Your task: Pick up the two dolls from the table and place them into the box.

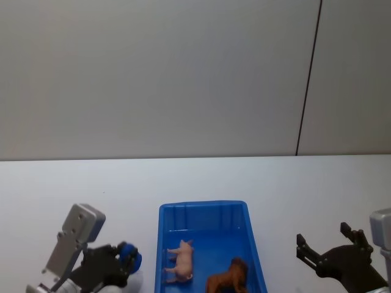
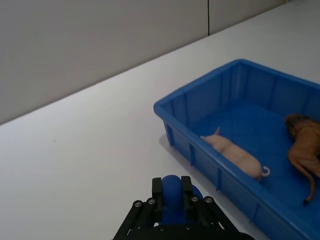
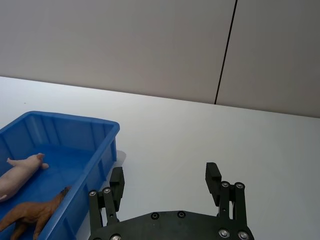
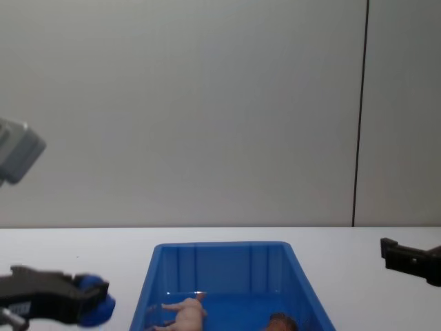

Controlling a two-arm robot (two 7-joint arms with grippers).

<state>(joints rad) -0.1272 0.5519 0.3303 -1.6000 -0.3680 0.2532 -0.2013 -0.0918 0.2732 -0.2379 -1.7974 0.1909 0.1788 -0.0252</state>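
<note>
Both dolls lie inside the blue box (image 1: 201, 206). The pale pink pig (image 1: 181, 259) rests on its side on the left of the box floor, and the shaggy brown lion (image 1: 229, 278) lies to its right, nearer the front. My left gripper (image 1: 129, 259) hovers over the table just left of the box, its fingers closing on a small blue object between them. My right gripper (image 1: 322, 237) hangs to the right of the box with its fingers (image 3: 212, 172) spread wide and empty. The left wrist view shows the pig (image 2: 235, 156) and lion (image 2: 305, 145) on the box floor.
The white table (image 1: 244, 180) stretches bare behind and to both sides of the box. A grey wall with a dark vertical seam (image 1: 308, 79) stands behind the table's far edge.
</note>
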